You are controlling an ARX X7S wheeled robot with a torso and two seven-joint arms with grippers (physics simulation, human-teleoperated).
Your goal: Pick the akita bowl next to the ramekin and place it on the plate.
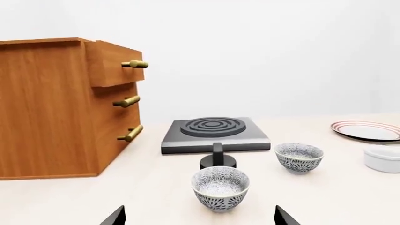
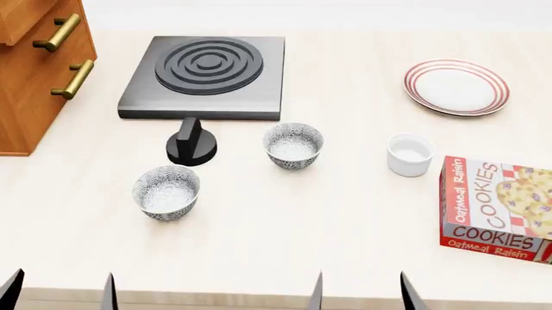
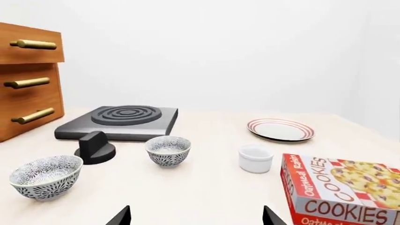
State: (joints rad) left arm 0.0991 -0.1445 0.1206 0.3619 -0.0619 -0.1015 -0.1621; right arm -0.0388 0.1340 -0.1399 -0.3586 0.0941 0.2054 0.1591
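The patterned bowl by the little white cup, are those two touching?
Apart. The head view shows bare tabletop between the patterned bowl and the white cup, and the right wrist view shows the same gap.

Two akita bowls (image 2: pixel 293 145) (image 2: pixel 167 192), one ramekin (image 2: pixel 409 155).

Simulated kitchen counter: pale beige worktop (image 2: pixel 285 226) with a dark grey square hotplate with concentric black rings (image 2: pixel 207 74) at upper centre, its black knob (image 2: pixel 191 145) below, wooden drawer unit with brass handles (image 2: pixel 35 58) upper left, red Oatmeal Raisin cookie box (image 2: pixel 496 210) lower right, plain white walls.
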